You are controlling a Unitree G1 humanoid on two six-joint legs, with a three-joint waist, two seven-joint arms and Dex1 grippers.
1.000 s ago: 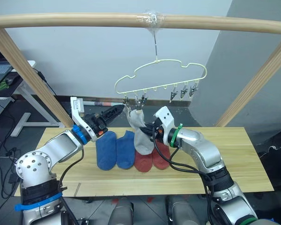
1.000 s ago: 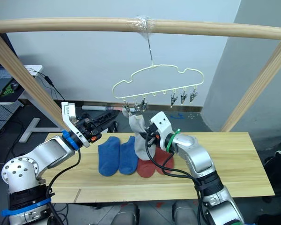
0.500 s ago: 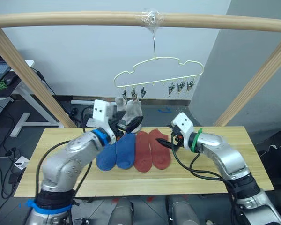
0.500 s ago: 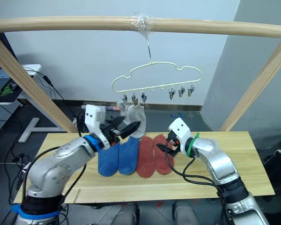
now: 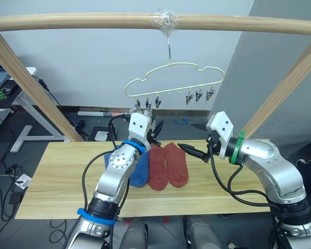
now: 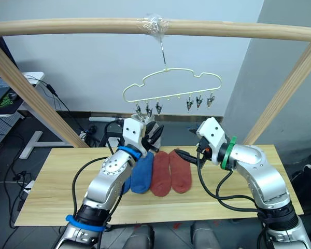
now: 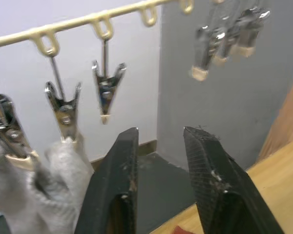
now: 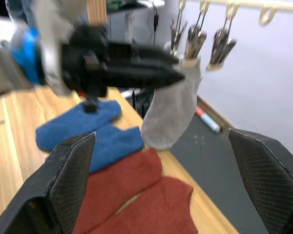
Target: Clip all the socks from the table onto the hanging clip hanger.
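Lab, floor cables (image 5: 5,150) (desk (image 5: 20,98) beside)

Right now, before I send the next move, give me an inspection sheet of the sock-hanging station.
Surface: table, light wood planks.
Job's things: two rust-red socks flat on the table side by side; blue socks beside them, partly behind the left arm. Grey socks hang from clips at the left end of the clip hanger; three clips at the right end hang bare.
Clutter: nothing seen on the table.
Grippers: left gripper part open, raised just below the clips; right gripper open, above the table right of the red socks.
Cables: black cables along both arms.
Surroundings: wooden pole frame; white desk at left.
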